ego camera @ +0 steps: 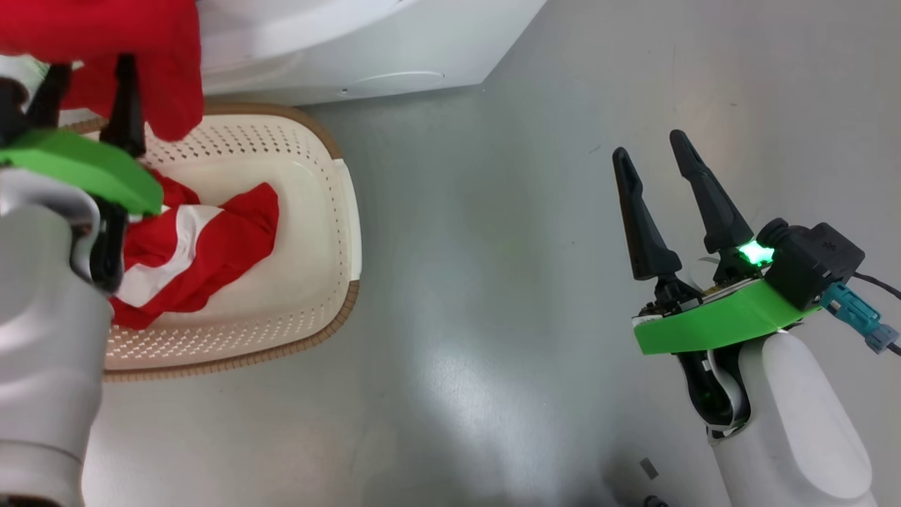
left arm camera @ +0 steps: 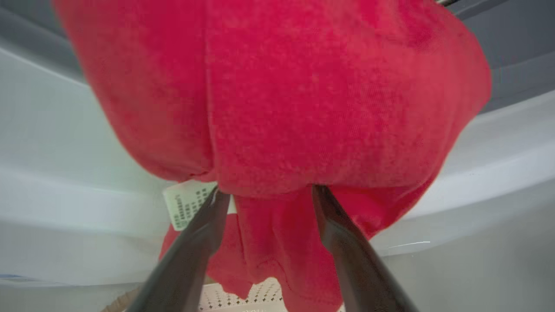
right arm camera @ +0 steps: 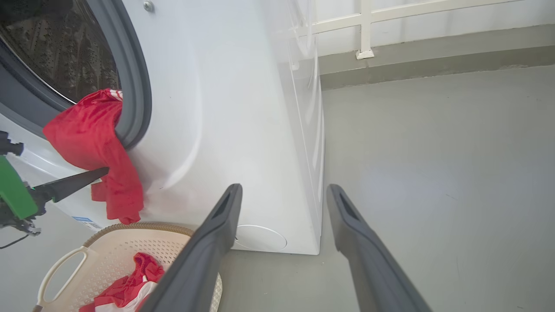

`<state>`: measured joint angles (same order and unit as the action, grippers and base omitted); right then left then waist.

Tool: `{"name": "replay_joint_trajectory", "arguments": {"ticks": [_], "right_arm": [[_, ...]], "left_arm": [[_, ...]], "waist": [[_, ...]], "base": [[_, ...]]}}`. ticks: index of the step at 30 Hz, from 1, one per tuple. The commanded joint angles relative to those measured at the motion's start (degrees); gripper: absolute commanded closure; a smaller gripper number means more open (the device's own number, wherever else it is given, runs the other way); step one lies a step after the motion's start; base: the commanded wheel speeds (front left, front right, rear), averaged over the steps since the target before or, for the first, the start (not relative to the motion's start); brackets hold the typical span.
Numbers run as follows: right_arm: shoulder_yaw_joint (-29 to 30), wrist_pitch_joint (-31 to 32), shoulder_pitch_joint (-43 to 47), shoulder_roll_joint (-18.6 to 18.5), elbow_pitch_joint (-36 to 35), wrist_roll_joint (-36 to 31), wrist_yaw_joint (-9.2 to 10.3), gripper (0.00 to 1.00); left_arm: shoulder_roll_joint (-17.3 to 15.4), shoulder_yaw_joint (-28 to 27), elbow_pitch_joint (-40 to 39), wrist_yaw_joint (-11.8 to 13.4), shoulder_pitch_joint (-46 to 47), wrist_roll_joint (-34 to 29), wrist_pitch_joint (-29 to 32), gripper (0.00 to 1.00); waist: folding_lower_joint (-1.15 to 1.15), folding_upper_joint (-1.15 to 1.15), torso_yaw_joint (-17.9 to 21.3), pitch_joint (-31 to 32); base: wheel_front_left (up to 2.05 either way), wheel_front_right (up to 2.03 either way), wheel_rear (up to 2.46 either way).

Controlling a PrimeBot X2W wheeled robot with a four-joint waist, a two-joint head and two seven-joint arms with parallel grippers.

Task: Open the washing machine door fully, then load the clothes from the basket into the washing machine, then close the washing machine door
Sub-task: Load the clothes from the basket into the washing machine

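I cannot see the tips of my left gripper (ego camera: 90, 84). At the upper left of the head view both dark fingers run up under a red garment (ego camera: 141, 63), whose top is cut off by the frame edge. In the left wrist view the fingers (left arm camera: 190, 255) stand wide apart with loose cloth sagging over and between them, so the pincer is spread, not pinching. A small white care tag (left arm camera: 188, 203) shows beside the left finger, its print too blurred to read.

In the right wrist view that garment hangs out of the washing machine (right arm camera: 243, 108) at the left of the frame. It is draped over the grey rubber ring (right arm camera: 136, 86), with its upper part at the steel drum (right arm camera: 65, 47) and its lower end dangling just above the basket (right arm camera: 130, 242).

More of the clothes (ego camera: 204, 246), red with white stripes, lie crumpled in the basket, partly hidden behind my left forearm (ego camera: 42, 317).

My right gripper (ego camera: 649, 146) hovers spread over bare floor (ego camera: 493, 282) at the lower right, holding nothing.
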<state>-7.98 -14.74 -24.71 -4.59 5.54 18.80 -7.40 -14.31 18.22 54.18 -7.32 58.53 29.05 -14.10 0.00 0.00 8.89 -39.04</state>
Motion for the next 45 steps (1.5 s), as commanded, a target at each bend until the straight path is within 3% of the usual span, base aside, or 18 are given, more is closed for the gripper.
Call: {"name": "replay_joint_trajectory", "arguments": {"ticks": [1,12,14,15,16,17,26,40,45], "right_arm": [[-1.16,-0.26,0.47,0.57,-1.46,0.52,-0.09,0.0],[-0.71,-0.26,0.05,0.79,-1.71,0.23,-0.09,0.0],[-0.62,-0.26,-0.05,0.81,-1.77,0.16,-0.09,0.0],[-0.58,-0.26,-0.08,0.82,-1.8,0.13,-0.09,0.0],[-0.51,-0.26,-0.09,0.8,-1.81,0.07,-0.09,0.0],[-0.49,-0.26,-0.09,0.79,-1.78,0.04,-0.09,0.0],[-0.6,-0.26,-0.23,0.76,-1.51,-0.02,-0.09,0.0],[-0.22,-0.26,0.76,0.48,-1.27,0.25,-0.09,0.0],[-0.62,-0.26,0.78,0.53,-1.23,0.29,-0.09,0.0]], "left_arm": [[-2.18,-0.84,-0.3,-0.16,1.46,0.77,0.0,0.0],[-2.04,1.03,2.61,-0.16,7.16,2.39,-0.84,0.0],[-2.16,0.15,1.5,-0.16,7.01,2.26,-0.86,0.04],[-2.14,-0.13,1.05,-0.16,6.73,2.08,-0.87,0.33],[-2.07,-0.57,0.22,-0.16,6.04,1.74,-0.88,0.94],[-2.04,-0.79,-0.15,-0.16,5.66,1.6,-0.88,1.0],[-1.95,-0.28,-3.17,-0.16,2.32,0.6,-0.89,1.0],[-2.72,-0.31,-21.72,-0.16,-6.91,-1.53,-0.89,1.0],[-3.37,-1.25,-25.3,0.5,-4.34,-1.46,-0.22,1.0]], "waist": [[0.0,0.0,0.15,-0.29],[0.0,0.0,0.09,-1.15],[0.0,0.0,-0.05,-1.23],[0.0,0.0,-0.12,-1.27],[0.0,0.0,-0.31,-1.3],[0.0,0.0,-0.41,-1.3],[0.0,0.0,-1.23,-0.77],[0.0,0.0,-2.37,0.57],[0.0,0.0,-2.17,0.14]], "base": [[0.0,0.0,0.0],[0.0,0.0,0.0],[0.0,0.0,0.0],[0.0,0.0,0.0],[0.0,0.0,0.0],[0.0,0.0,0.0],[0.0,0.0,0.0],[0.0,0.0,0.0],[0.0,0.0,0.0]]}}
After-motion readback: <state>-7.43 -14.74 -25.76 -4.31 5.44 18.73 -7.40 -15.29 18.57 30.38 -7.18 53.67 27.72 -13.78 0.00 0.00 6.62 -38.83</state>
